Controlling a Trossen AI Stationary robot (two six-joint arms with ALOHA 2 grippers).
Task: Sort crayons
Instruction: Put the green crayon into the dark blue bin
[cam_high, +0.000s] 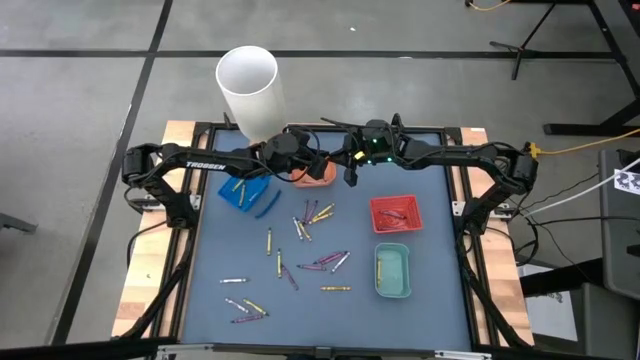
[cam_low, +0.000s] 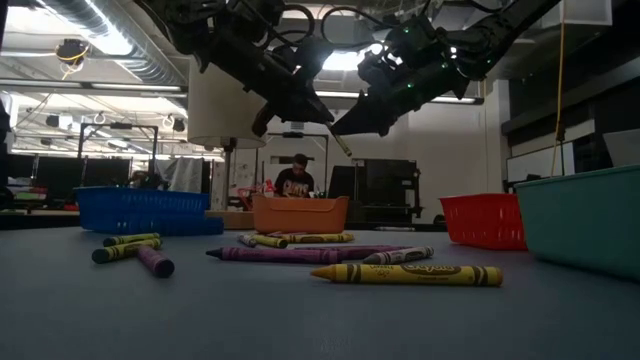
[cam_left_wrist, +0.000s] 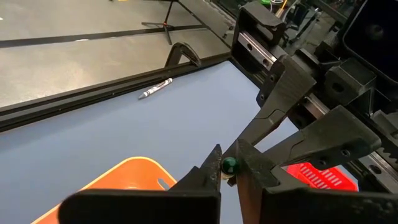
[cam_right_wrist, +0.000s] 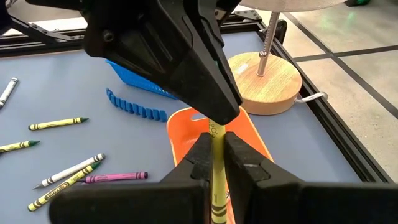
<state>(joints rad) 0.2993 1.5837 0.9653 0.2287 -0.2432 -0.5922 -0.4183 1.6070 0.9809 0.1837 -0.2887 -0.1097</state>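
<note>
Both grippers meet above the orange tray (cam_high: 318, 178) at the table's far middle. One yellow-green crayon (cam_right_wrist: 216, 186) spans between them, clear of the tray. My right gripper (cam_right_wrist: 216, 149) is shut on it. My left gripper (cam_left_wrist: 227, 177) comes from the opposite side and is shut on the crayon's other end. In the low view the left gripper (cam_low: 322, 112) and the right gripper (cam_low: 350, 125) meet tip to tip high above the mat. Several loose crayons (cam_high: 310, 222) lie flat on the blue-grey mat. My left gripper has the crayon's far end (cam_right_wrist: 217, 130) between its two fingers, and the green tip (cam_left_wrist: 229, 165) shows between them. The fingers slant down from the table's left. The crayon is lifted clear above the orange tray. My right gripper pinches the crayon's wrapped shaft (cam_right_wrist: 216, 177) between its two fingers (cam_right_wrist: 200, 158). The crayon lies along the fingers and sticks out past their tips toward the left gripper. The fingers slant down from the table's right.
A blue tray (cam_high: 243, 190) sits at far left with a blue ribbed strip (cam_right_wrist: 134, 109) beside it. A red tray (cam_high: 396, 213) and a teal tray (cam_high: 392, 270) stand at right. A white cylinder (cam_high: 248, 85) on a round wooden base (cam_right_wrist: 267, 81) stands behind the orange tray.
</note>
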